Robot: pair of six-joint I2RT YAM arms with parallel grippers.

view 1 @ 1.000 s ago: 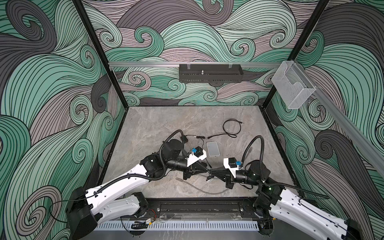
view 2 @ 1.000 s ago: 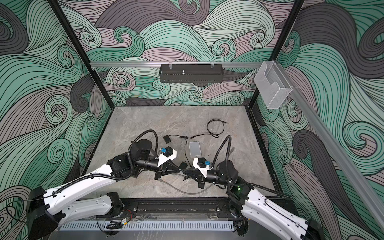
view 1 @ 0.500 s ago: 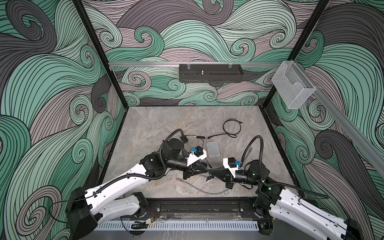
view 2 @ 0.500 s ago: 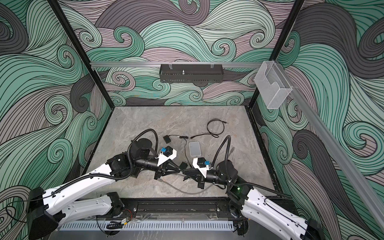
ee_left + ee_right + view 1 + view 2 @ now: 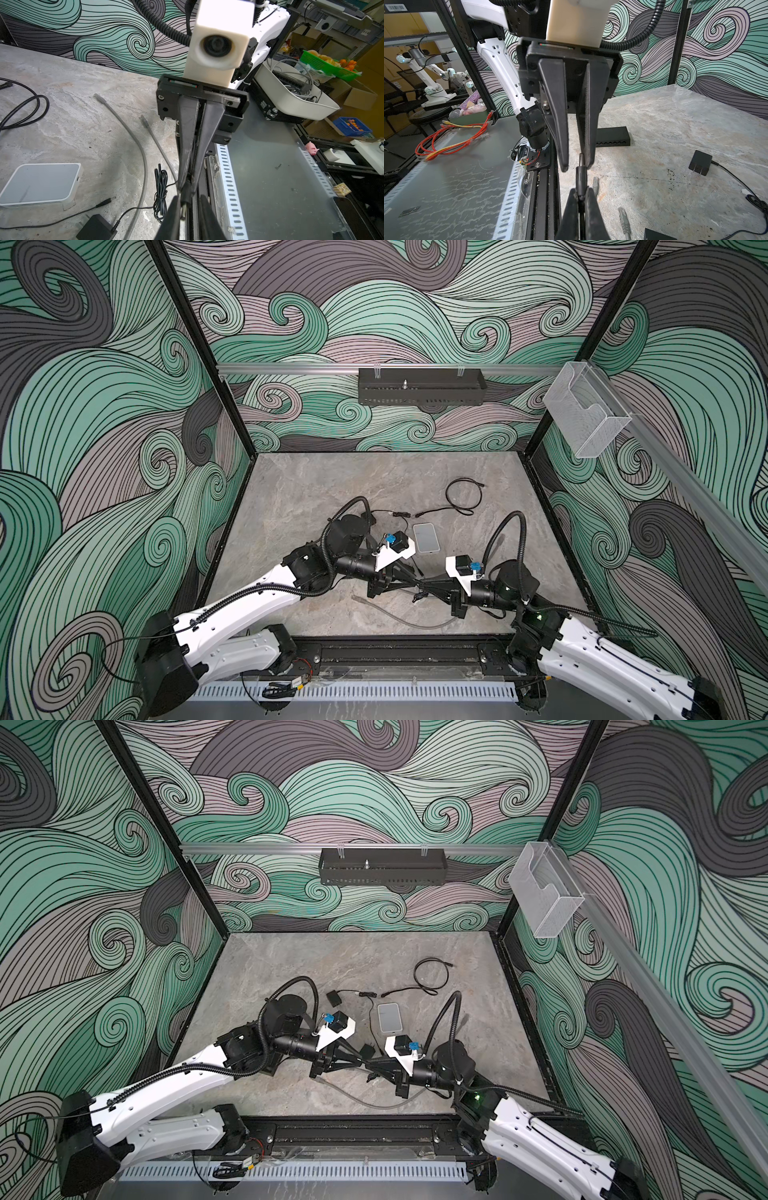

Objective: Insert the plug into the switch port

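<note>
A: What is seen on the left?
B: The left gripper (image 5: 412,581) is seen high over the table (image 5: 316,489), stretched in from 8 o'clock. Its fingers (image 5: 557,124) are spread a little apart.

A: Where is the switch found?
B: The switch (image 5: 612,136) is seen only in the right wrist view. It is laid flat on the table behind the left gripper, and its row of ports (image 5: 612,143) is shown. It is well apart from the plug.

A: And where is the plug kept?
B: The plug (image 5: 580,176) is held off the table, toward 6 o'clock. Its metal tip (image 5: 581,160) is poked in between the spread fingers, close against one of them. A white box (image 5: 426,537) is laid near it, at 12 o'clock from it.

A: By what is it held?
B: It is pinched tight by the right gripper (image 5: 430,585), stretched in from 4 o'clock. A black cable loop (image 5: 463,497) is laid on the table at 1 o'clock.
</note>
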